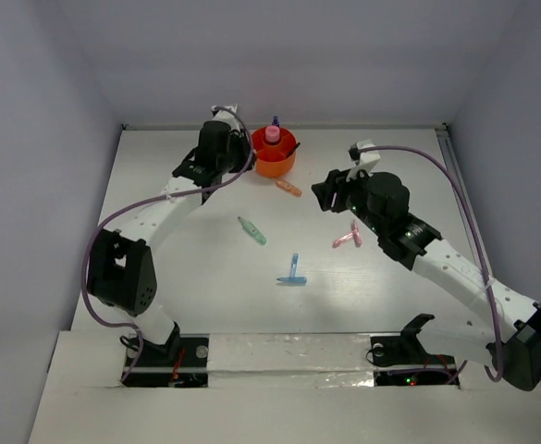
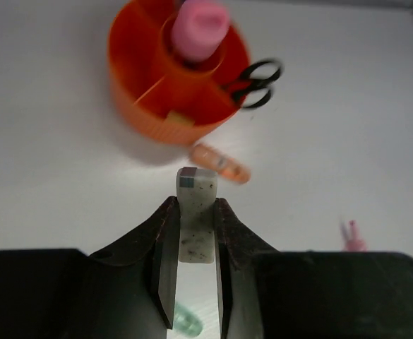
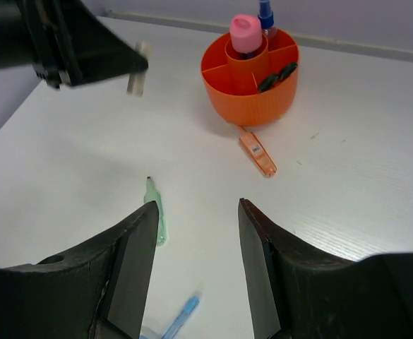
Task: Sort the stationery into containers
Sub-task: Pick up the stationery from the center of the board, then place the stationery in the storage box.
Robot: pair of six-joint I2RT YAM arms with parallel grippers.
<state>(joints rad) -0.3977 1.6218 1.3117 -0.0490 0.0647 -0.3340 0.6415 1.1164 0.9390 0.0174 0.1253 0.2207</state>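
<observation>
top: high, looks down, far | 2 wrists: low, near | all 3 share orange tub [image 1: 275, 167]

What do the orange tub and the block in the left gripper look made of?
The orange tub: likely moulded plastic, smooth and slightly glossy; even bright colour, thin inner dividers. The block in the left gripper: probably a rubber eraser, matte off-white with dark speckles and a grey end; material not certain.

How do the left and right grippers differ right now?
The left gripper is shut on a pale speckled eraser; the right gripper is open and empty. The left one sits close to the orange tub; the right one stands farther off. Both point toward the tub.
</observation>
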